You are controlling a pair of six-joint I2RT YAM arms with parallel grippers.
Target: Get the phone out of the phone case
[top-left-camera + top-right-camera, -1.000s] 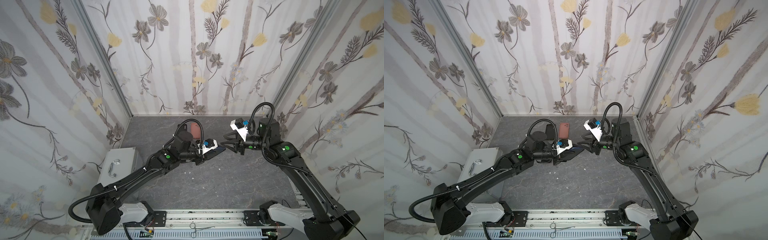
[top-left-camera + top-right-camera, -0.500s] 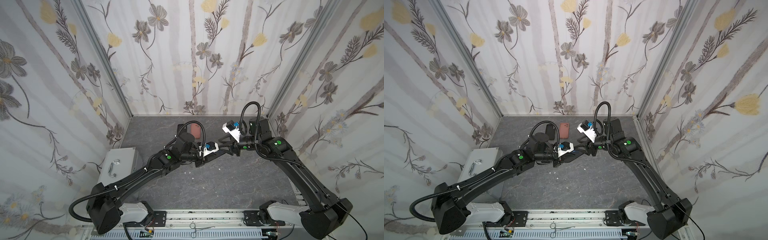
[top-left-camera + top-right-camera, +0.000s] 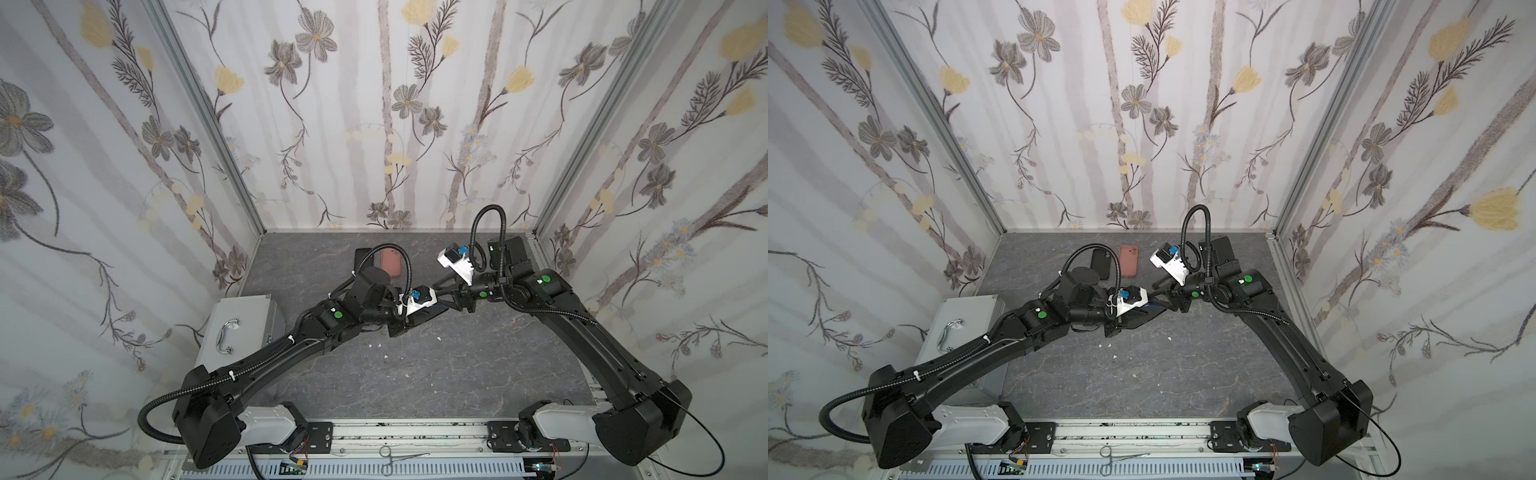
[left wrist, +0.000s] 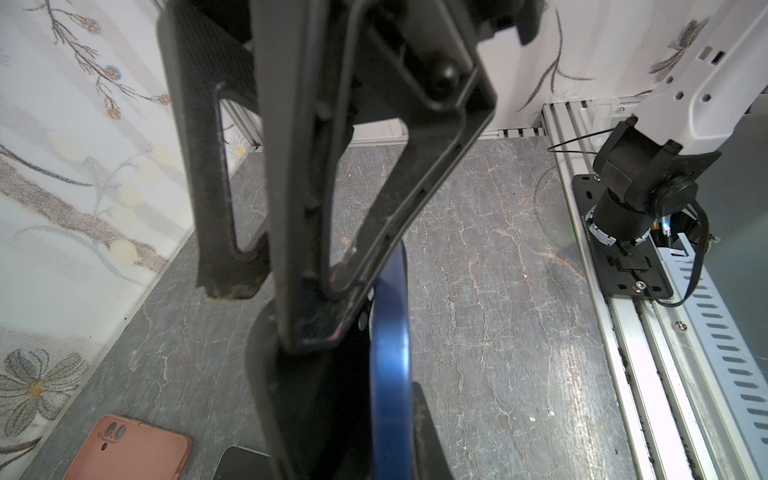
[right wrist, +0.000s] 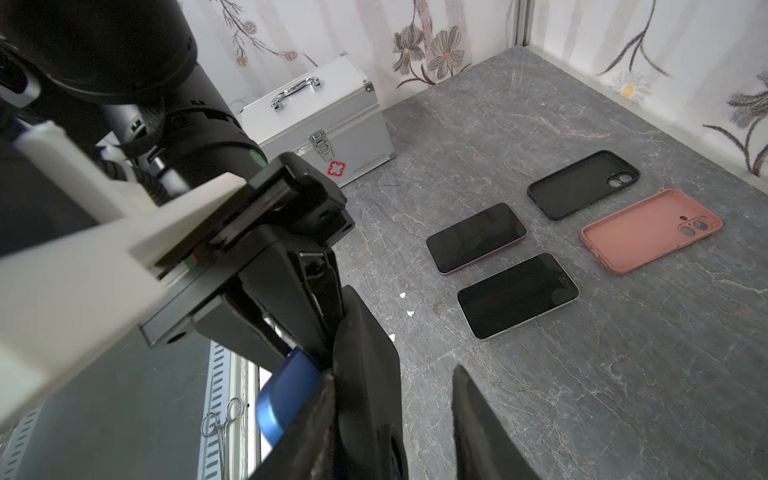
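While the left claw (image 5: 299, 345) clamps the blue phone (image 5: 286, 390) above the worktop (image 5: 540, 374), its black phone case (image 5: 365, 357) sits between the parted jaws of the right claw (image 5: 394, 372), touching one finger.

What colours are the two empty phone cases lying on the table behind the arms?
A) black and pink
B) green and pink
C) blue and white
A: in the right wrist view, the black case and the pink case lie side by side on the grey table, hollow side up, with their camera holes showing.
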